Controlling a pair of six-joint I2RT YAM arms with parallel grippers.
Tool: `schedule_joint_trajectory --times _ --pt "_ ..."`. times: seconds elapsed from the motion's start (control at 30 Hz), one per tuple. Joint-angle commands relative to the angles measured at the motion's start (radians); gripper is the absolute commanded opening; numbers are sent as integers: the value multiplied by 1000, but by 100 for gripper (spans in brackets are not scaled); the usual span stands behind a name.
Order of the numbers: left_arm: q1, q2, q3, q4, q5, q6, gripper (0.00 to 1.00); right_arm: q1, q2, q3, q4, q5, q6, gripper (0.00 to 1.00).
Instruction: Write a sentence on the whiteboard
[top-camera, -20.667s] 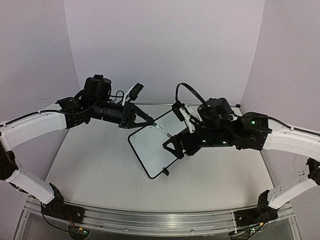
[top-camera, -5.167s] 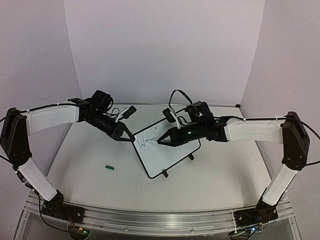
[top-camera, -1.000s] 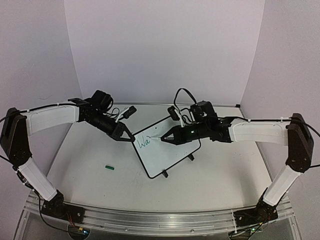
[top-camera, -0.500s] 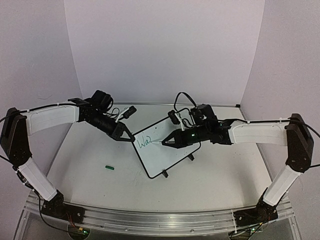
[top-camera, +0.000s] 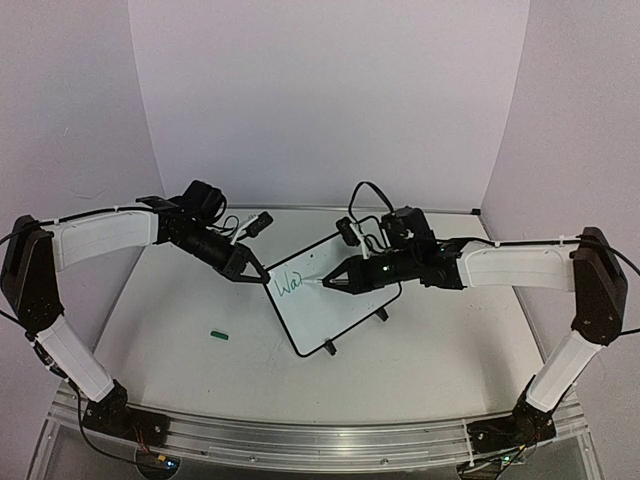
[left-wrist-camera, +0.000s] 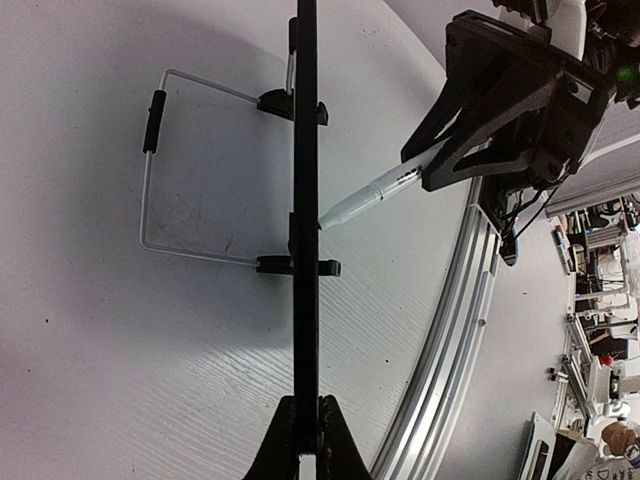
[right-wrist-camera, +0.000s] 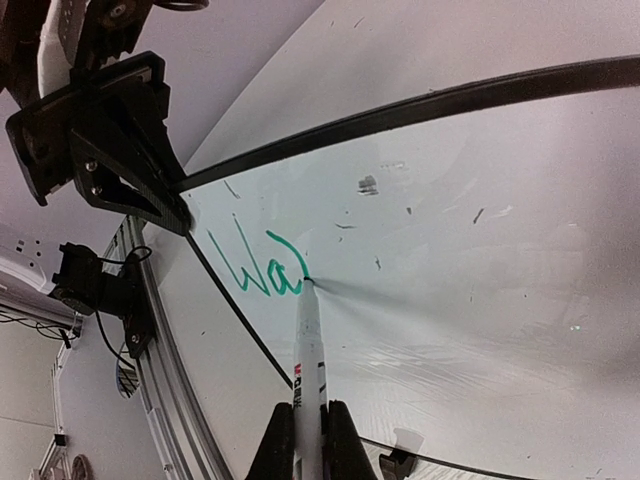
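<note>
**A:** What is the right hand doing?

**B:** The right hand (right-wrist-camera: 300, 440) is pinching a marker (right-wrist-camera: 308, 345) low on its barrel, I think to keep the tip steady. The tip touches the whiteboard (top-camera: 335, 315) just at the end of the green letters (right-wrist-camera: 250, 265). They read "Wa" and one more stroke that I cannot read surely.

**A:** And the other one?

**B:** The left hand (left-wrist-camera: 303, 425) is pressed together on the thin black frame, at the board's 9 o'clock corner in the top view. In my judgement it grips there so that the board does not slide or tip when the marker pushes.

**A:** Where is the board itself?

**B:** It is in the middle of the worktop (top-camera: 430, 350), turned cornerwise and propped on a wire stand (left-wrist-camera: 150, 170). The writing sits toward 10 o'clock and the part toward 4 o'clock is blank, so I judge the sentence is only begun.

**A:** Anything else?

**B:** A small green cap (top-camera: 220, 335) lies at 8 o'clock from the board, well apart. Probably it is the marker's cap, put out of the way.
</note>
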Motion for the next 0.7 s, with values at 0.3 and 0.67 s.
schedule_joint_trajectory --times 0.3,0.67 --pt "-26 16 30 -38 -4 45 0 -8 -34 46 72 95 12 0" --pt "-29 17 30 -38 -3 45 0 -10 -39 42 77 122 15 0"
